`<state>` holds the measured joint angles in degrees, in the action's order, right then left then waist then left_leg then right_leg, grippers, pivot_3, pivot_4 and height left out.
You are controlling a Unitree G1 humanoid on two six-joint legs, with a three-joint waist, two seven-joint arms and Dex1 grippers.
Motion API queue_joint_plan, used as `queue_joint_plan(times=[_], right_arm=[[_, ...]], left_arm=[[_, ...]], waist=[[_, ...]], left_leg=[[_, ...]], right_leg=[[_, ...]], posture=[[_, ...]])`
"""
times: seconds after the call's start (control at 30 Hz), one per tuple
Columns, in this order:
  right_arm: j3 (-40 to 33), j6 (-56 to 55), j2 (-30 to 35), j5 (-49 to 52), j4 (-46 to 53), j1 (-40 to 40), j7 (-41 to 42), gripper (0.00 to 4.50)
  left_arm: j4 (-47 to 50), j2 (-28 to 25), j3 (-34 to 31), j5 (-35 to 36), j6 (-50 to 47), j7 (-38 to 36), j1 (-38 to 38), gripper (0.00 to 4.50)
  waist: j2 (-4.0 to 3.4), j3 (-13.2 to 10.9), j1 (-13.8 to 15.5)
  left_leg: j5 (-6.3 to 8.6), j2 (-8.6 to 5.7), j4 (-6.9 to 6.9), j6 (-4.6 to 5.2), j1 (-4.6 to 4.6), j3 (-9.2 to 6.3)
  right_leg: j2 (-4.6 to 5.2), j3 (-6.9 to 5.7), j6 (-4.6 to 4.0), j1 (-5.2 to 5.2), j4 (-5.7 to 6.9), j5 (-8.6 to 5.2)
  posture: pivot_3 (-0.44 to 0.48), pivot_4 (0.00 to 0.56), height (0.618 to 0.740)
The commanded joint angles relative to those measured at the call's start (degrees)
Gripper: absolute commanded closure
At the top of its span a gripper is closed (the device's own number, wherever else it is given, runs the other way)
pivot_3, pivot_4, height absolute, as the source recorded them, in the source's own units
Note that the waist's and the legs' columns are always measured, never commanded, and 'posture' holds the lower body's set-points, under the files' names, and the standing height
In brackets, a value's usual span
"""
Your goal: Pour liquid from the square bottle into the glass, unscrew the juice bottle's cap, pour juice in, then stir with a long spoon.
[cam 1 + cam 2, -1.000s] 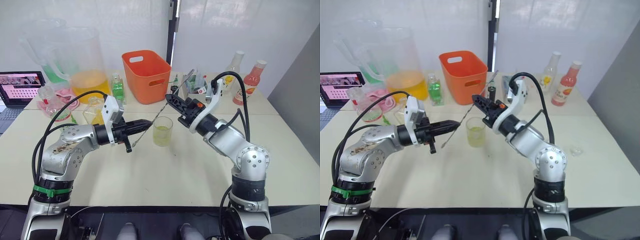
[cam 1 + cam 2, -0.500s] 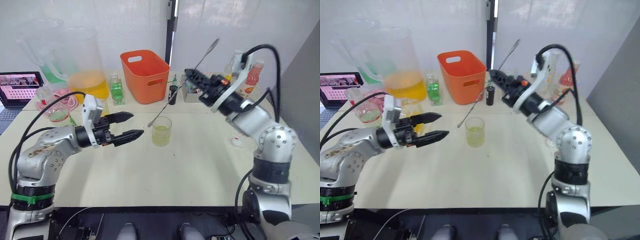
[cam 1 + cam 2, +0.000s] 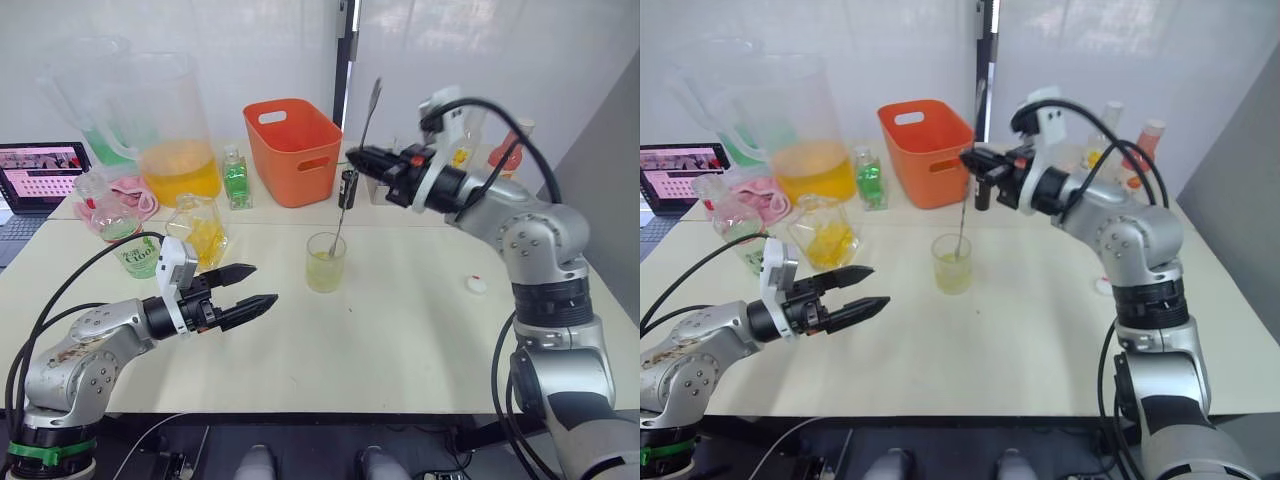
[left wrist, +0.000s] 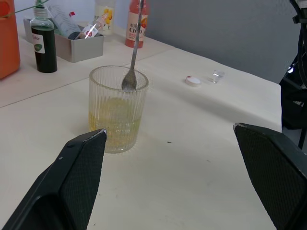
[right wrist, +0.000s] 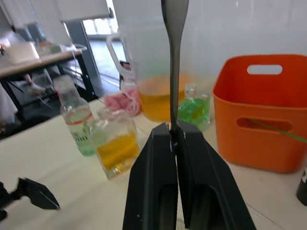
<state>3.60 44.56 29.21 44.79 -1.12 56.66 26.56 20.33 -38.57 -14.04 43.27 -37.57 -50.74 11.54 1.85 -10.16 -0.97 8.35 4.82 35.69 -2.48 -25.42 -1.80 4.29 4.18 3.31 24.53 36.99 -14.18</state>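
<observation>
So the right claw [image 3: 352,156] is clamped on the stem of the long spoon [image 3: 346,191], holding it nearly upright with the tiny bowl down inside the glass [image 3: 325,262]. The glass sits mid-table [image 3: 400,330] with yellowish liquid in the bottom. The left claw [image 3: 262,285] hovers low near it, fingers spread apart, empty. The square bottle [image 3: 200,229] stands behind that, and the cap [image 3: 477,284] lies off by the right arm.
</observation>
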Motion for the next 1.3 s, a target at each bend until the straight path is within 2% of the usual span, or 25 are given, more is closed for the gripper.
queue_joint_plan(times=[0.03,0.17,0.3,0.5,0.87,1.07,1.2,1.3], right_arm=[[-0.1,-2.2,0.1,-4.5,2.3,-0.4,1.8,4.50],[-0.5,-2.1,-1.3,-7.2,3.3,-1.9,2.0,4.50],[2.5,-3.3,-2.2,-12.1,4.4,-3.1,3.6,4.50],[2.2,-2.2,-5.2,-12.9,5.8,-4.1,4.7,4.50],[3.2,-5.3,-9.1,-19.9,1.6,-2.0,4.8,4.50],[4.6,-2.4,-6.9,-22.0,2.7,-2.0,7.5,4.50],[3.9,-6.5,-6.7,-25.1,1.2,-1.6,7.0,4.50],[3.0,-10.3,-9.3,-25.6,-1.0,-0.9,6.7,4.50]], left_arm=[[1.8,-0.1,-0.2,-0.7,1.8,0.8,0.0,0.03],[1.8,0.2,0.1,-1.1,2.4,1.3,-0.1,0.03],[1.5,0.1,1.3,-2.0,2.8,1.4,0.7,0.03],[0.3,-0.3,1.8,-2.9,3.6,0.8,1.4,0.03],[-0.3,-0.6,3.6,-4.6,4.3,0.0,2.7,0.03],[-0.6,-0.3,4.1,-5.2,4.4,-0.1,3.3,0.03],[-0.6,0.0,4.3,-5.4,4.5,0.0,3.3,0.03],[0.1,0.4,4.4,-5.4,4.4,0.5,2.8,0.03]], waist=[[0.00,0.0,0.1],[0.00,0.0,0.1],[0.00,0.0,0.0],[0.00,0.0,0.0],[0.00,0.0,0.0],[0.00,0.0,0.0],[0.00,0.0,0.1],[0.00,0.0,0.0]], left_leg=[[0.00,0.00,0.00,0.00,-0.01,0.00],[0.00,0.00,0.00,0.00,-0.01,0.00],[0.00,0.00,0.00,0.00,-0.01,0.00],[0.00,0.01,0.00,0.00,-0.01,0.00],[0.00,0.01,-0.01,-0.01,-0.01,0.00],[0.00,0.00,-0.02,-0.01,-0.01,0.00],[0.00,0.00,-0.01,-0.01,-0.01,0.00],[0.00,0.01,-0.02,-0.01,0.00,0.00]], right_leg=[[-0.01,0.00,0.05,0.00,0.00,0.03],[-0.01,0.00,0.06,0.01,0.00,0.03],[-0.02,0.00,0.10,0.03,0.02,0.05],[-0.03,-0.01,0.14,0.04,0.03,0.07],[-0.03,-0.01,0.19,0.05,0.03,0.11],[-0.02,-0.01,0.26,0.06,0.04,0.15],[-0.02,-0.02,0.23,0.05,0.04,0.13],[-0.03,-0.02,0.25,0.05,0.04,0.13]], posture=[[0.000,0.150,0.703],[0.000,0.150,0.703],[0.000,0.150,0.703],[0.000,0.150,0.703],[0.000,0.150,0.703],[0.000,0.150,0.703],[0.000,0.150,0.703],[0.000,0.150,0.703]])
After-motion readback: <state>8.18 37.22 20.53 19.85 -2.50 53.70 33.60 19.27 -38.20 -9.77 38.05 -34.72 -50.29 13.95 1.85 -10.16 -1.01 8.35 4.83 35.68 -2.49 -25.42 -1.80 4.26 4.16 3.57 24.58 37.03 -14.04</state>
